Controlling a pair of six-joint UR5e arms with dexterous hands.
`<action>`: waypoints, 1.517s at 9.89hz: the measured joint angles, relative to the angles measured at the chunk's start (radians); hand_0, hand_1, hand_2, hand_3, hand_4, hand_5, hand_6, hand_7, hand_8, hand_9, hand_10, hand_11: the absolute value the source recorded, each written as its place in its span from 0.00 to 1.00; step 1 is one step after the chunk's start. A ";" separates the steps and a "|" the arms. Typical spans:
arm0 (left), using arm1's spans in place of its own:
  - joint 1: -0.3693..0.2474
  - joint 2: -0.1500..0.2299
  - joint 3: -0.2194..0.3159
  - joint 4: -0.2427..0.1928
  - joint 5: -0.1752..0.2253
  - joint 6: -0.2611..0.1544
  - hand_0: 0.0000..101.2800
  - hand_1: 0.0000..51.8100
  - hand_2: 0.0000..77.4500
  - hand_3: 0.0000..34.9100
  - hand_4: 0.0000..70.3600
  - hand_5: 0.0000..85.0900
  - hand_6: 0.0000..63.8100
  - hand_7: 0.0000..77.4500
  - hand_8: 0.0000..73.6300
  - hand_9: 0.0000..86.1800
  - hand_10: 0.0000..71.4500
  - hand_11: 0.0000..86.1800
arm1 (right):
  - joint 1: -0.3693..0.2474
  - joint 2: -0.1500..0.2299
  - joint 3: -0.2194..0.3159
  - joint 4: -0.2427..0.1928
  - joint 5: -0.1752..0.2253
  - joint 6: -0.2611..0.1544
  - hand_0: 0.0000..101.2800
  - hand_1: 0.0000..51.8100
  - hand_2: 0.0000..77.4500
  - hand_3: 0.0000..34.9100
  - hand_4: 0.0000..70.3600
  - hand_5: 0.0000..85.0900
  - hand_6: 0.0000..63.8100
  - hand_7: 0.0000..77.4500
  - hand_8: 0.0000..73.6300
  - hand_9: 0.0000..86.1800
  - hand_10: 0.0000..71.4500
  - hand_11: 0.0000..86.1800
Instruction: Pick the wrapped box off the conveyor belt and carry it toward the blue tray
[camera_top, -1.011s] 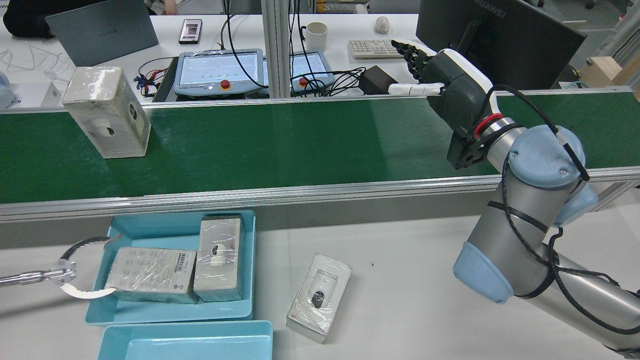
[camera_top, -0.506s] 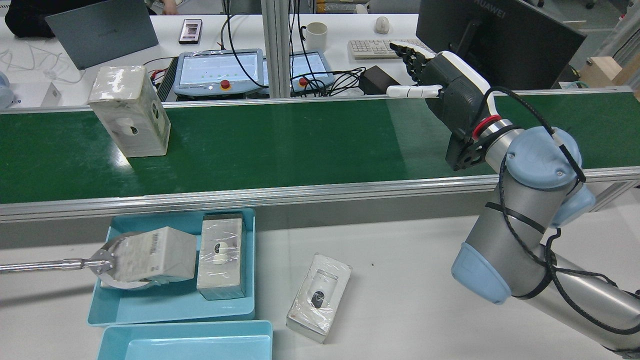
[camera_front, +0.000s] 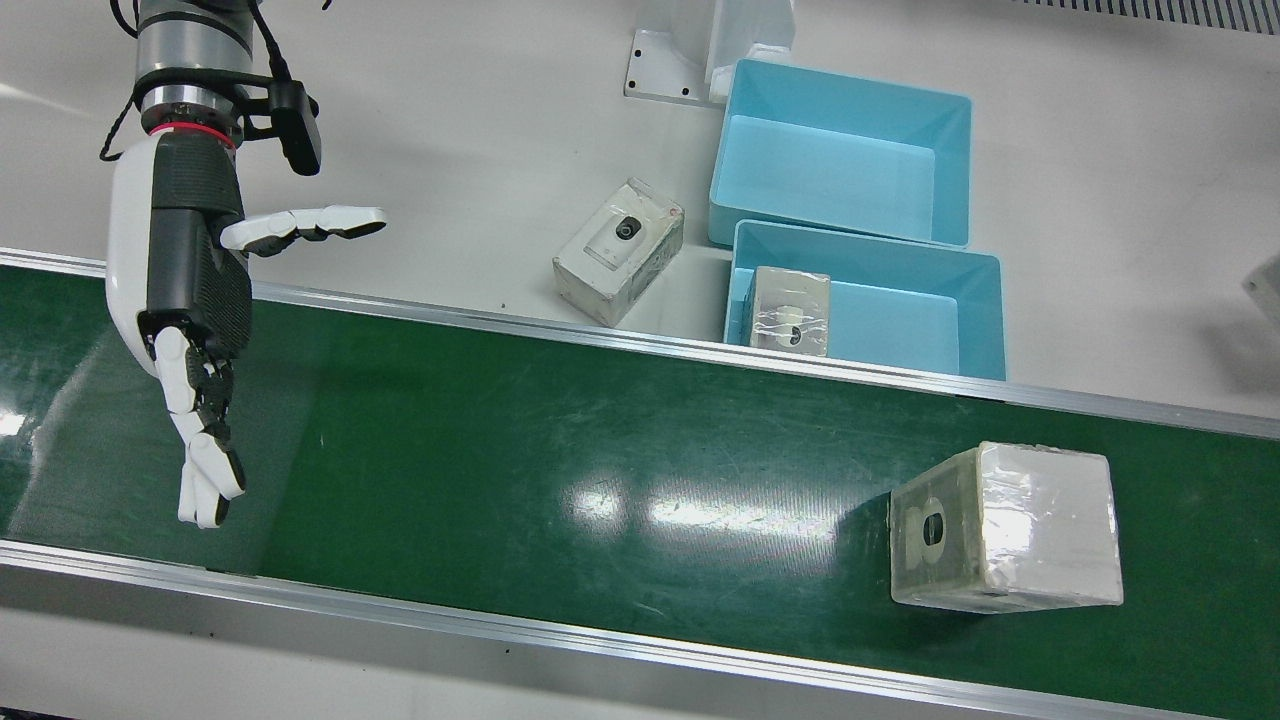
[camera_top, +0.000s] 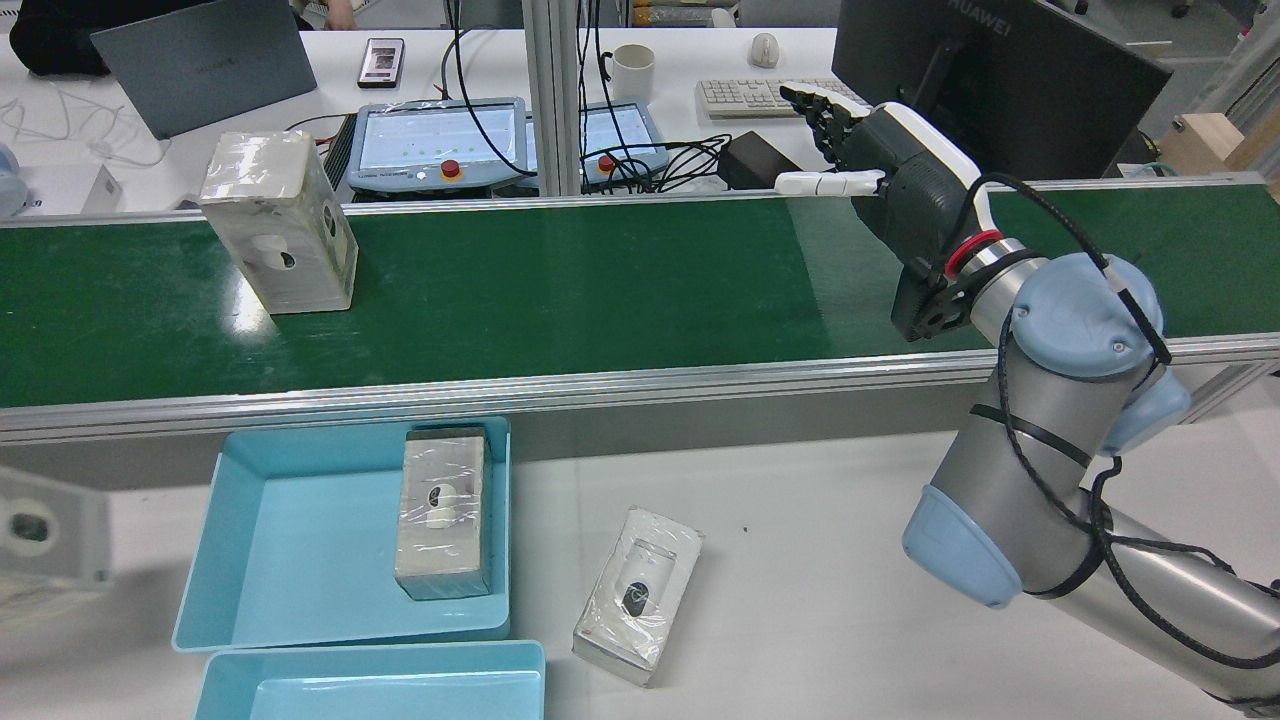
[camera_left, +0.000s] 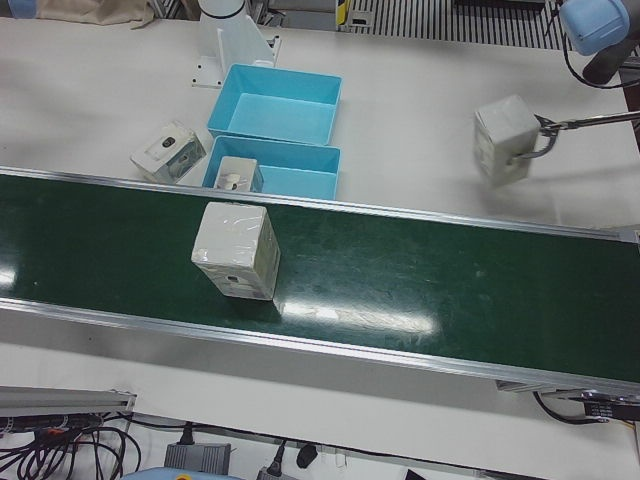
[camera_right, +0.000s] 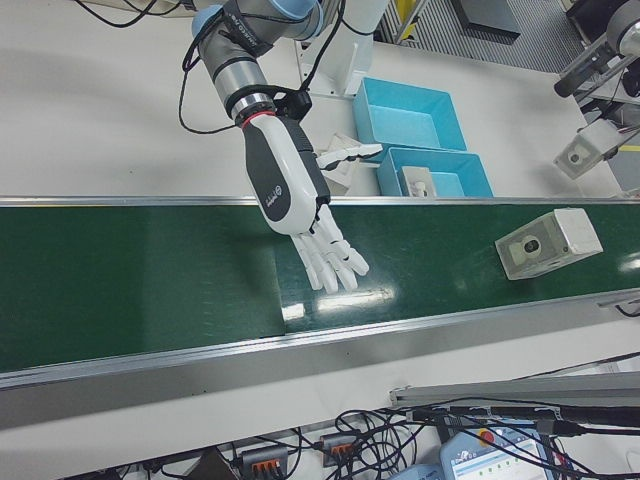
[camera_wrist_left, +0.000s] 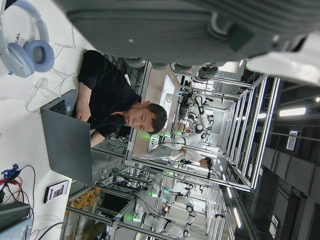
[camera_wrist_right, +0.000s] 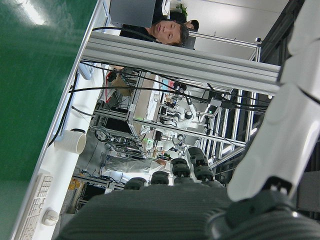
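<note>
1. The wrapped box (camera_top: 280, 225) is a pale carton under shiny plastic film with a dark round hole on its face. It stands upright on the green conveyor belt (camera_top: 600, 280), towards the left end in the rear view.
2. The right hand (camera_top: 880, 170) hovers above the belt's right part, fingers spread and released, grasping nothing, well apart from the box.
3. The left hand (camera_wrist_left: 150, 20) is open.
4. On the white table (camera_top: 800, 560), the blue tray (camera_top: 290, 540) holds one box; desks and monitors lie beyond.
5. Compared with before, the box moved right along the belt, and the tray's second box has gone.
</note>
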 joint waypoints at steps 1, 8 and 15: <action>0.000 0.000 0.000 0.000 0.000 0.000 0.00 0.00 0.01 0.00 0.00 0.01 0.00 0.00 0.00 0.00 0.00 0.00 | 0.000 0.000 -0.001 0.000 0.000 0.000 0.39 0.16 0.13 0.00 0.04 0.15 0.00 0.01 0.02 0.02 0.01 0.02; 0.000 0.000 0.000 0.000 0.000 0.000 0.00 0.00 0.01 0.00 0.00 0.01 0.00 0.00 0.00 0.00 0.00 0.00 | -0.001 0.001 -0.002 0.000 -0.001 0.000 0.43 0.21 0.18 0.00 0.04 0.15 0.00 0.01 0.02 0.02 0.01 0.02; 0.000 0.000 0.000 0.000 0.000 0.000 0.00 0.00 0.01 0.00 0.00 0.01 0.00 0.00 0.00 0.00 0.00 0.00 | -0.002 0.004 -0.009 0.000 0.000 0.000 0.42 0.21 0.15 0.00 0.05 0.15 0.00 0.00 0.01 0.02 0.01 0.02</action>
